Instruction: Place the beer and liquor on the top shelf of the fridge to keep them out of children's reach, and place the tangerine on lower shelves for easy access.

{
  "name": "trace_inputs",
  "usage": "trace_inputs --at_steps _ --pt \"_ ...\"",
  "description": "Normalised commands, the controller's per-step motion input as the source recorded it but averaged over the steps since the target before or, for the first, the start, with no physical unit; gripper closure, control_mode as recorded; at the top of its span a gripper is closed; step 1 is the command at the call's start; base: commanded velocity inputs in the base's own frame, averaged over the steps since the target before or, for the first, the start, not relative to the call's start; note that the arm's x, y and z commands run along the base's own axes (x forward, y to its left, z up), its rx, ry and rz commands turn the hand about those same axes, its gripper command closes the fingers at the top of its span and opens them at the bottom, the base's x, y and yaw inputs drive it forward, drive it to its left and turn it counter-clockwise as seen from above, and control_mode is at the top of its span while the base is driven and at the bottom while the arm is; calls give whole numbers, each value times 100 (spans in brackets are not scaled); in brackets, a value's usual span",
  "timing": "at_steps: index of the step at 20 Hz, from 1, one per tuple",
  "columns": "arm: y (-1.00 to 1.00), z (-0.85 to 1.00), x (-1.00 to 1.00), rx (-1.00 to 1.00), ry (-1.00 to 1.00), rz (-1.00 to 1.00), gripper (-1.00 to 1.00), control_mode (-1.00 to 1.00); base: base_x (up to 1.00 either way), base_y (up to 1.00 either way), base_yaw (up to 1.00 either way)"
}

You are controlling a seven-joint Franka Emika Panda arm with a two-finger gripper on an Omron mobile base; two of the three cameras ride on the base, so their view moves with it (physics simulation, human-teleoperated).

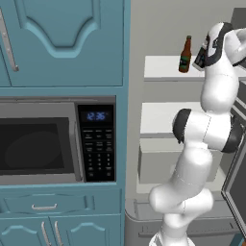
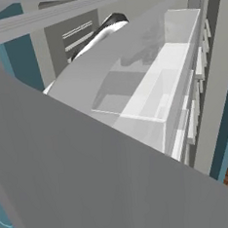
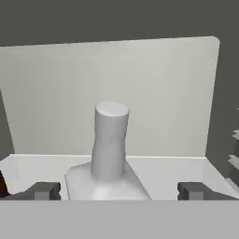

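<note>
Jaws spreading wide, liquor [image 3: 110, 154] standing between them on top shelf [image 3: 186, 170], beer [image 1: 185, 55] alongside. Next: withdrawing, fetching tangerine.

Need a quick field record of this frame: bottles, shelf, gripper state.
beer: slim dark brown glass bottle, upright on the top white slab shelf of the grey fridge
liquor: white squarish bottle with long neck and pale cap, upright on a white shelf, seen in the hand view
gripper: open, dark fingers either side of the liquor's shoulders, apart from it
tangerine: not placed as far as seen
</note>
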Motion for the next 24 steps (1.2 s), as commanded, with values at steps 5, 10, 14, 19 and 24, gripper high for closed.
trace_inputs --at_steps 5,10,14,19,24 --pt "51 0 -5 -13 1 4 -100 -100 0 0 0" --pt "32 0 0 -8 2 1 -100 -100 0 0 0" --pt "2 0 -52 -10 0 3 -100 -100 0 0 0" --pt "16 -2 -91 -13 0 1 -100 -100 0 0 0" --pt "77 -20 -98 -16 5 0 -100 -100 0 0 0"
